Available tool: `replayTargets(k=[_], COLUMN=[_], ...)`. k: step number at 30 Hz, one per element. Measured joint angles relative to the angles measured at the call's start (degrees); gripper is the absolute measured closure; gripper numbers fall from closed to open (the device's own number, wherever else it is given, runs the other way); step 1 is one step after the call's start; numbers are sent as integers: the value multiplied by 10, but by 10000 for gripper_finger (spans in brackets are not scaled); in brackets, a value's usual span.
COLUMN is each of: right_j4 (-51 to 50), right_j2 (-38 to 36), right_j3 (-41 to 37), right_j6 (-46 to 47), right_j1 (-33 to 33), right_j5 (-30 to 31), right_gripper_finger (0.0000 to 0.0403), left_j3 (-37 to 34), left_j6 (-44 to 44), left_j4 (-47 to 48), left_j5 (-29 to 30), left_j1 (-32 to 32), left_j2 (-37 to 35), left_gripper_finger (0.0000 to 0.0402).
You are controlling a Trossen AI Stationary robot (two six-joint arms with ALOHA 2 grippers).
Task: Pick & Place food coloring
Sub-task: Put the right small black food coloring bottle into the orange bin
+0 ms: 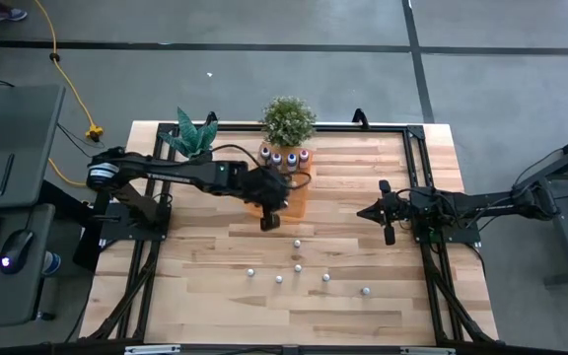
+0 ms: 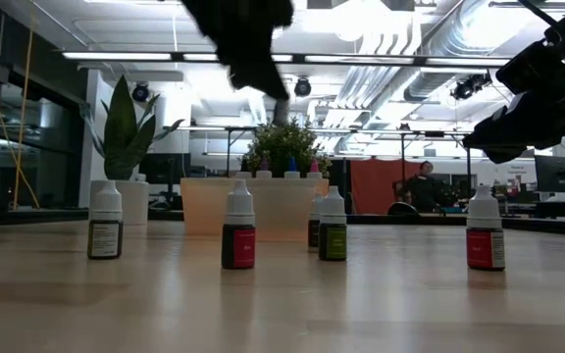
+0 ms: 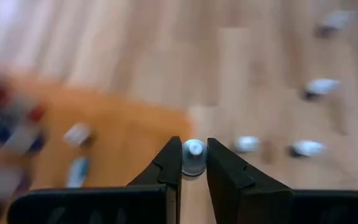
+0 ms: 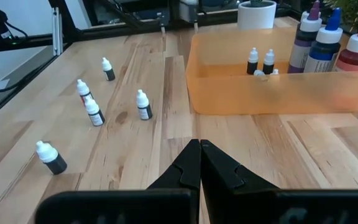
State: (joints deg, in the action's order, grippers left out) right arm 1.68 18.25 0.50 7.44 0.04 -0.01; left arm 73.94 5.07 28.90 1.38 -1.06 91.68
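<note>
The orange tray (image 4: 272, 93) stands on the table (image 1: 215, 296) toward its far edge, in front of a leafy potted plant (image 1: 288, 120). Inside the tray, the right wrist view shows two small upright white-capped bottles (image 4: 261, 62) and one lying beside them. Three taller bottles (image 4: 328, 40) with purple, blue and red bodies stand inside the tray too, by its far wall.

The left hand (image 3: 193, 168) hangs above the tray's near edge, clamped on one small food coloring bottle (image 3: 194, 155), whose white cap shows between the fingers.

Six more bottles of food coloring (image 1: 297, 266) stand loose on the table, nearer the front, well apart from the tray.

The right hand (image 4: 200, 158) waits over the table's right side, its fingers pressed together on nothing.
</note>
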Motion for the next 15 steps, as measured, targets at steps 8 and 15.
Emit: replayTargets(k=[8, 15], right_j4=[1, 1], right_j2=[8, 8], right_j3=[0, 0], right_j6=[0, 0], right_j1=[0, 0], right_j5=[0, 0], right_gripper_finger=[402, 402], left_j3=[-40, -53], left_j6=[182, 298], left_j4=[-5, -19], left_j5=[120, 221], left_j1=[-27, -35], left_j2=[-12, -12], left_gripper_finger=[362, 362])
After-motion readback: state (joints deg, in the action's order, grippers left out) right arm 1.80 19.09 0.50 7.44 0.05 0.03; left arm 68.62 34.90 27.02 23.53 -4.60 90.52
